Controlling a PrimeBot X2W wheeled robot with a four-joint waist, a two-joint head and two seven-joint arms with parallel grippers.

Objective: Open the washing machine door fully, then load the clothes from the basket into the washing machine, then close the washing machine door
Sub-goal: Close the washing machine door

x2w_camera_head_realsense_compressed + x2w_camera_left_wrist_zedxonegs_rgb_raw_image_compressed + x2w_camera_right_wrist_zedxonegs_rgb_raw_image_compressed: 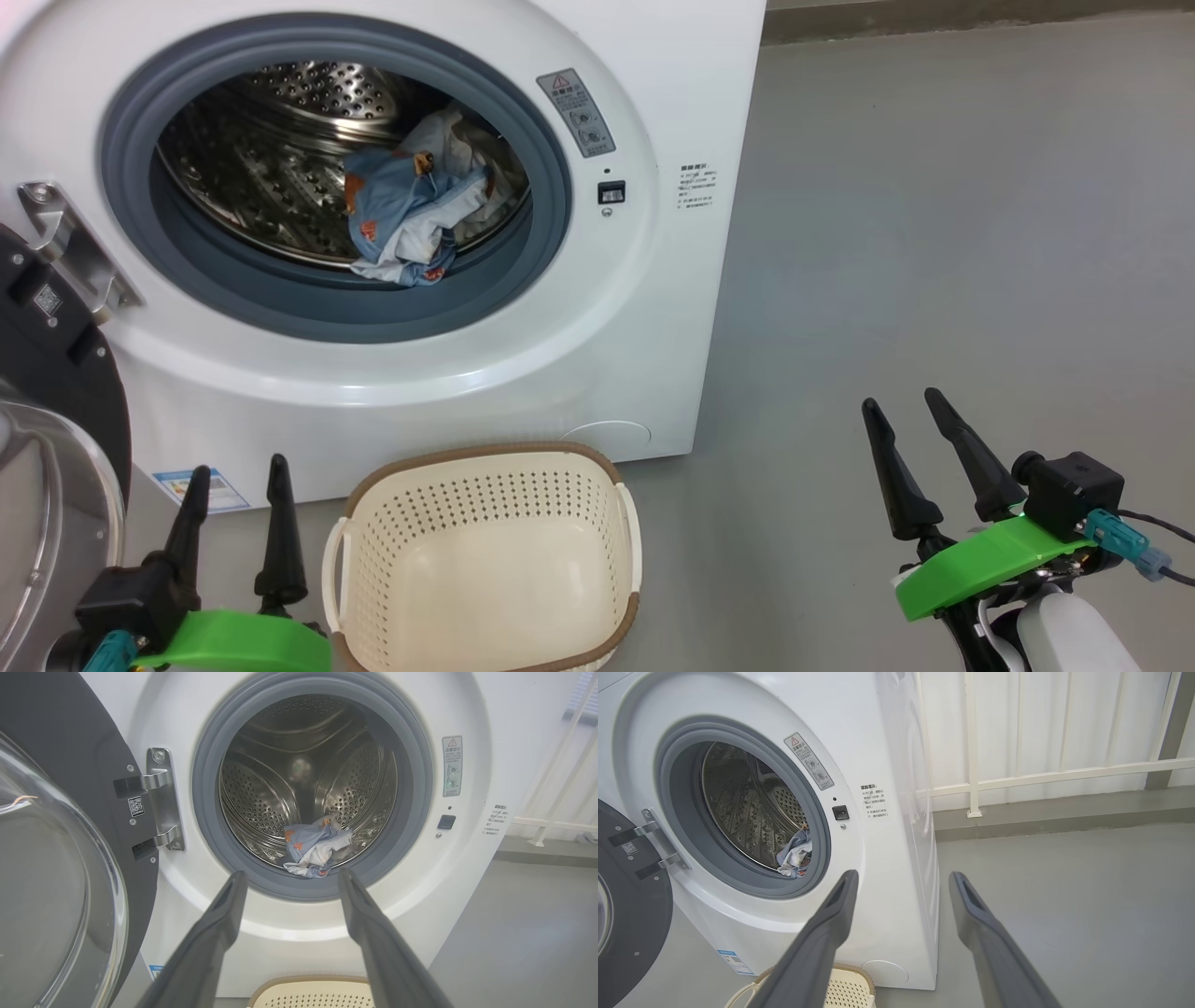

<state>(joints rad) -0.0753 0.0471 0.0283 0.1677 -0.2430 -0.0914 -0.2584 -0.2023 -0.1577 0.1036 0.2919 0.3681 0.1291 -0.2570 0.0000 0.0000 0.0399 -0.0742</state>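
My left gripper sits low just beside the basket, fingers spread and gripping nothing. My right gripper stands over the grey floor, likewise released. The basket rests just before the washing machine. I see the clothes bunched inside the drum, near its front lip. The washing machine door hangs swung open at left.

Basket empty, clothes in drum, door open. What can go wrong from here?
1. The clothes lie at the front lip of the drum, right by the gasket; the closing washing machine door may pinch them.
2. The left gripper, open, sits between that door and the basket; a door push from there could knock the basket.
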